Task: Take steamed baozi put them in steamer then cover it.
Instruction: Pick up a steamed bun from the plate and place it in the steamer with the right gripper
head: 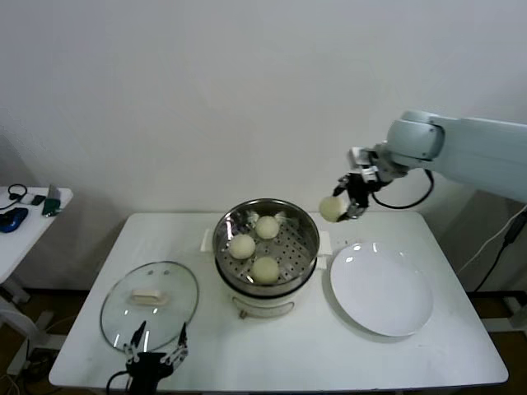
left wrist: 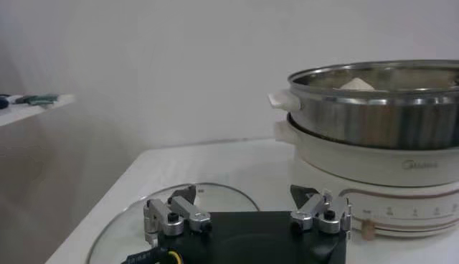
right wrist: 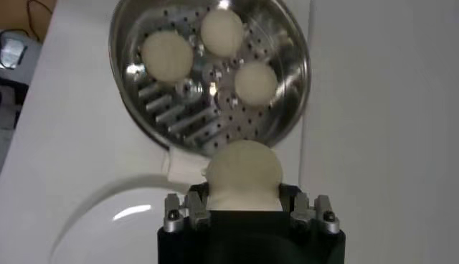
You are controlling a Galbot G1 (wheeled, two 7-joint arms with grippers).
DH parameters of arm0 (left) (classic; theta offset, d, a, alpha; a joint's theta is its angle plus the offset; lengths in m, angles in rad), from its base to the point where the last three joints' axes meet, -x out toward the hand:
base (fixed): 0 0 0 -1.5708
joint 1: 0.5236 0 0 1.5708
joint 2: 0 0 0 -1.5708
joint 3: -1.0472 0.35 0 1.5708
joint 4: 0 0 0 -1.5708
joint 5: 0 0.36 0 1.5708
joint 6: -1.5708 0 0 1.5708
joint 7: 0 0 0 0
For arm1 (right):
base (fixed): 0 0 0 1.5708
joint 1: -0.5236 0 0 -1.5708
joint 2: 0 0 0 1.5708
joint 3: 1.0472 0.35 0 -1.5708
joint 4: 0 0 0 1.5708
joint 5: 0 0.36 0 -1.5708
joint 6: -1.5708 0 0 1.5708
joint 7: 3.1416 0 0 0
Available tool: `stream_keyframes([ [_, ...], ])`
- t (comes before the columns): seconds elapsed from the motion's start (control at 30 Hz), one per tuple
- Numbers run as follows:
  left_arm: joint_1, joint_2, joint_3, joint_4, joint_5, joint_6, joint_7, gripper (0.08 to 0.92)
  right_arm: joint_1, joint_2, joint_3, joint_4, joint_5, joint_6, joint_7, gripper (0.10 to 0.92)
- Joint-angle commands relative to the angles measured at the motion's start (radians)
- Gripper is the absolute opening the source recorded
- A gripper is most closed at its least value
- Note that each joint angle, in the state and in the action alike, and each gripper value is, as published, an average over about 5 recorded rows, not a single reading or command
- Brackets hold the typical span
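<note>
The white counter [head: 272,346] carries everything, and the steamer [head: 267,244] stands near its middle: a shiny steel basket with a perforated bottom, seated on a white electric cooker base [left wrist: 373,172]. To the steamer's right, just beside it, lies a flat white plate [head: 381,290], bare. To the steamer's left and slightly nearer the robot lies the cover [head: 150,305], a clear glass lid with a metal rim and a cream bar handle [head: 146,296], flat on the counter and apart from the steamer.

Three steamed baozi rest inside the steamer: one toward the back [head: 267,227], one on the steamer's left side [head: 242,246], and one at the front [head: 264,269]. The fourth baozi [head: 331,208] is in the air just beyond the steamer's right rim, above the counter between steamer and plate.

The right tool [head: 348,202] holds that fourth baozi, its fingers [right wrist: 193,209] pressed against the bun's sides. The left tool [head: 155,349] sits at the counter's near edge, just in front of the cover, its fingers [left wrist: 172,215] spread wide and holding nothing.
</note>
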Motion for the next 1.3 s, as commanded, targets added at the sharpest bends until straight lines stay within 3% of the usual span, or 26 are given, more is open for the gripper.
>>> stream_keyframes([
  [0.03,-0.001,0.003,-0.01,-0.003,-0.015,0.004,0.001,0.823,-0.037,0.21,-0.013,0.043,0.104,-0.071,0.055,0.652],
  [0.47,0.0,0.004,-0.014,-0.003,-0.019,0.009,0.003,0.823,-0.257,0.285,-0.004,-0.151,-0.097,-0.059,0.075,0.653],
  [0.93,0.002,-0.001,-0.011,-0.01,-0.016,0.013,0.004,0.823,-0.282,0.296,0.016,-0.165,-0.107,-0.058,0.074,0.683],
  [1.17,0.007,0.0,-0.01,-0.018,-0.016,0.012,0.004,0.823,-0.255,0.287,0.003,-0.152,-0.103,-0.043,0.047,0.798],
  [1.3,0.009,0.001,-0.011,-0.023,-0.016,0.013,0.004,0.823,-0.224,0.267,0.005,-0.138,-0.059,-0.029,0.024,0.821],
])
